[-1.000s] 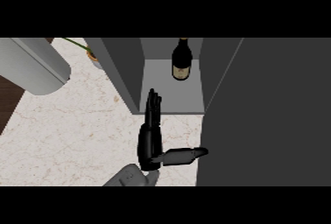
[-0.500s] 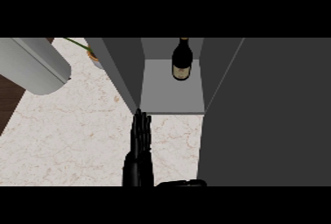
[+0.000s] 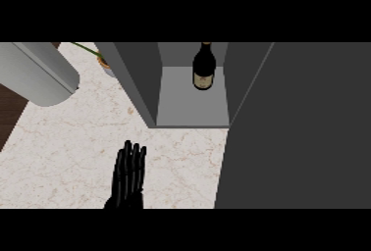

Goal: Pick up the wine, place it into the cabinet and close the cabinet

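From my head view the wine (image 3: 203, 68) stands upright on the cabinet (image 3: 190, 105) shelf, toward the back, between the cabinet's left wall and its open door (image 3: 297, 127), which fills the right side of the view and reaches down to the lower edge. On the counter (image 3: 65, 147) before the cabinet I see one hand (image 3: 127, 179) coming in from the lower edge, fingers straight and pointing toward the shelf, well apart from the wine. A cylinder (image 3: 39, 73) lies at the far left, with a small plant pot (image 3: 105, 63) between it and the cabinet wall.

Wine (image 3: 203, 68) upright inside open cabinet (image 3: 190, 105), one hand (image 3: 128, 177) flat over counter (image 3: 65, 147)
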Controlling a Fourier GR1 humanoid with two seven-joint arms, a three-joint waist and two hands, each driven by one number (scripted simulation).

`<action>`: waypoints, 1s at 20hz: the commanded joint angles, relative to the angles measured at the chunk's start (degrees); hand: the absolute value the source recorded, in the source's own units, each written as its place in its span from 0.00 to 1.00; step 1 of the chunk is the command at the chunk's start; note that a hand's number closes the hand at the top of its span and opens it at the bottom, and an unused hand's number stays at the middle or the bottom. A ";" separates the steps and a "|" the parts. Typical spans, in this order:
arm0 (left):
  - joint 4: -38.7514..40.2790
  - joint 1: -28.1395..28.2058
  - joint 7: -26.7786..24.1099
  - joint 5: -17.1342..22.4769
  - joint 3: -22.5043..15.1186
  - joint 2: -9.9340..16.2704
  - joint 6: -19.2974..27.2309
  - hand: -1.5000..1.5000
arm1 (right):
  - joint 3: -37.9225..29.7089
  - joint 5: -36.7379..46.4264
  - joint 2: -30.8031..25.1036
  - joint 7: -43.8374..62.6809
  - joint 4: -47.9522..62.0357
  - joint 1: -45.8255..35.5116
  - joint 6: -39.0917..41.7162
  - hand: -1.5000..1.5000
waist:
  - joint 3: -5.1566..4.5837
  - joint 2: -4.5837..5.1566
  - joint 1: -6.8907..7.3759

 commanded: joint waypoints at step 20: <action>-19.86 18.33 -2.29 10.05 18.54 22.47 -15.89 0.00 | 19.38 -8.94 2.26 8.03 -10.53 12.24 5.90 1.00 | -0.07 -0.28 0.13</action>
